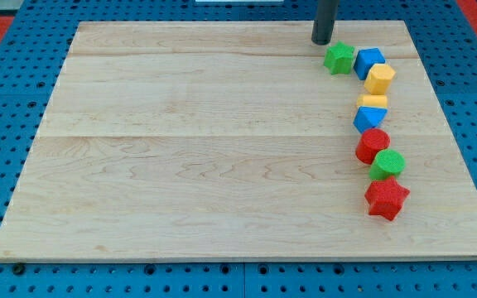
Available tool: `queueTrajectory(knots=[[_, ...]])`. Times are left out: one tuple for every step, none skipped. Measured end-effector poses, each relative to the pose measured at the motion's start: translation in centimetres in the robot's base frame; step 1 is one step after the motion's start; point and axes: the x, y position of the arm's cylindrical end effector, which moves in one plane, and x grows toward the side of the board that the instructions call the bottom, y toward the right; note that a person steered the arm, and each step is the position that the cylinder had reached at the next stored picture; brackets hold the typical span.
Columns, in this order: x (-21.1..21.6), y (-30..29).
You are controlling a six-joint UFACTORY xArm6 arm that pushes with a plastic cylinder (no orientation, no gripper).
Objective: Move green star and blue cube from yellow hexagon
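**Camera view: tip beside green star, upper right of board**

Rod ends in my tip (322, 41); no jaws on it, nothing held. Tip sits just at 11 o'clock of the green star (339, 58), near or touching, cannot tell. Blue cube (368, 62) touches the star at its 3 o'clock. Yellow hexagon (380, 79) touches the cube at 5 o'clock. Remaining blocks trail toward 6 o'clock on the wooden board (180, 149).

On the right of our wooden table (180, 149) we see a yellow block (372, 100) touching a blue block (369, 118), then a red block (373, 145), a green block (387, 164) and, nearest, a red star (386, 199).
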Motion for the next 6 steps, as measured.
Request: queueTrajectory(knots=[[0.3, 8.6], [5.4, 8.6], [9.7, 3.7], [12.5, -0.8], [9.4, 2.7], [8.0, 9.3]])
